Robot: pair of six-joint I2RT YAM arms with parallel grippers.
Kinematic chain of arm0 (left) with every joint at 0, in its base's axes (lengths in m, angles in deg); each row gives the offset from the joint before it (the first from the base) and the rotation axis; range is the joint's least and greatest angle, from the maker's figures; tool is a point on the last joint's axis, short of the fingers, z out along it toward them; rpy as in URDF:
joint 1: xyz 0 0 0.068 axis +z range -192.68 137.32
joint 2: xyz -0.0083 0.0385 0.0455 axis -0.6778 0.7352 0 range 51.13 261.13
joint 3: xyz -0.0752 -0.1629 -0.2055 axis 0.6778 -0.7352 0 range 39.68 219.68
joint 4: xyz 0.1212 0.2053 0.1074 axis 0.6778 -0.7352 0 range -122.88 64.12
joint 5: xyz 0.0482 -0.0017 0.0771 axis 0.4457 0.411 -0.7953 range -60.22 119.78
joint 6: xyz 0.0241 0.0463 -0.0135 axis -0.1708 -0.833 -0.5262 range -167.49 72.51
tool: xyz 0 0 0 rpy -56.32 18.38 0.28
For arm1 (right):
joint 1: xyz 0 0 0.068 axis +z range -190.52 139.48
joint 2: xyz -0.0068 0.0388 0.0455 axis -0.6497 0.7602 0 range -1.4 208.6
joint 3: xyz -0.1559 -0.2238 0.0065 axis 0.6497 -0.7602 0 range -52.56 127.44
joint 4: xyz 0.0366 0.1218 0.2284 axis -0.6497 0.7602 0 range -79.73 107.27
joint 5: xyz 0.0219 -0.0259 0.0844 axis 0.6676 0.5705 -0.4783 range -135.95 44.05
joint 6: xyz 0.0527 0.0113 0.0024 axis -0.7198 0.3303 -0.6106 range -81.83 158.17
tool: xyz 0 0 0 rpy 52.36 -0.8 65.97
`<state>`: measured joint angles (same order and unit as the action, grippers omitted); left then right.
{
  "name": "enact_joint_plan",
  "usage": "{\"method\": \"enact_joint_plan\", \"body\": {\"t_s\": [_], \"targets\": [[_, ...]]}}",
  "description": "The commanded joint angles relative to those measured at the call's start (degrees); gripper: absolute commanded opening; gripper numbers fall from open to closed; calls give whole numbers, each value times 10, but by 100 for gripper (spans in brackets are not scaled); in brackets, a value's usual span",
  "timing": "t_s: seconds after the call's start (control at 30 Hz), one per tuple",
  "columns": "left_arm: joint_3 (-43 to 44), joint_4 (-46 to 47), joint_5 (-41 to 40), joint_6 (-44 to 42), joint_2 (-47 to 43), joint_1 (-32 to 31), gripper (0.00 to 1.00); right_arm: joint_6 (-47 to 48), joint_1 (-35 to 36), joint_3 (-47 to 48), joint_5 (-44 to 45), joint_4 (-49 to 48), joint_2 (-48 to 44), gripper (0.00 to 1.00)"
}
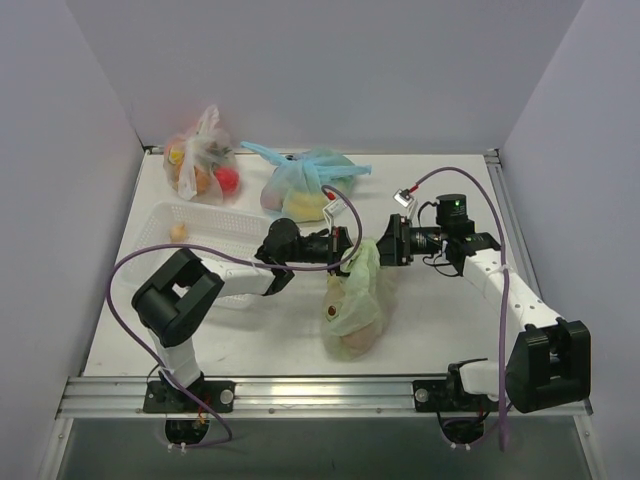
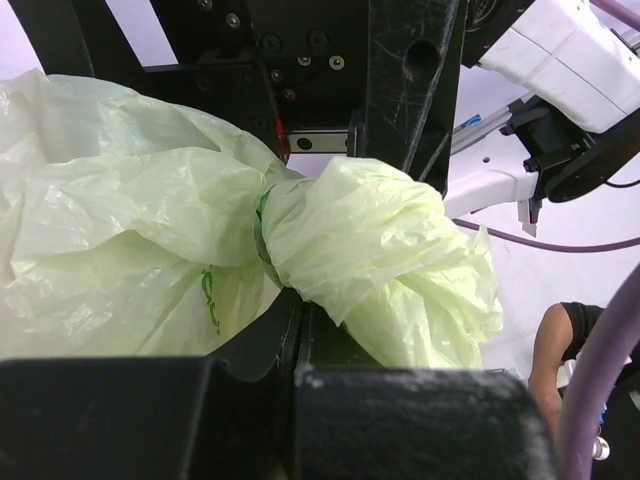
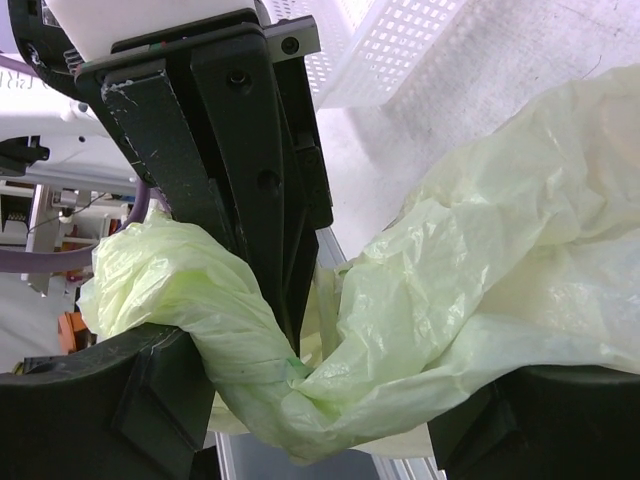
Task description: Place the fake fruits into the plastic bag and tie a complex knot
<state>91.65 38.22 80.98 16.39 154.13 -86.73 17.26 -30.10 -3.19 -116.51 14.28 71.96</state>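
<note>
Centrally in the top view, the bag (image 1: 352, 305) lies bulging on the table (image 1: 440, 320), one dark fruit (image 1: 331, 311) dim inside, seen in no other view. Right-wrist view: the left tool (image 3: 287, 330) is clamped on the twisted neck; the right tool (image 3: 315, 405) has its fingers apart, the neck lying between them. From above both grips are hidden.

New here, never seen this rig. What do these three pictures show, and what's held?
Two robot arms bolted to a table, each ending in a two-finger gripper. One picture looks down from above; the other two come from cameras on each wrist. The left gripper is shut on the twisted neck of the pale green plastic bag; the right gripper stands open around it. Also on the table: a white basket, a blue knotted bag and a clear bag of fruit.
</note>
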Motion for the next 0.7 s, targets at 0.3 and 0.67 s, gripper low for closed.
{"method": "enact_joint_plan", "body": {"t_s": [0.3, 0.67], "targets": [[72, 104, 9, 24, 21, -28, 0, -86, 35, -22, 59, -120, -17, 72], [88, 81, -67, 52, 26, -32, 0, -86, 50, -43, 66, -115, -29, 84]]}}
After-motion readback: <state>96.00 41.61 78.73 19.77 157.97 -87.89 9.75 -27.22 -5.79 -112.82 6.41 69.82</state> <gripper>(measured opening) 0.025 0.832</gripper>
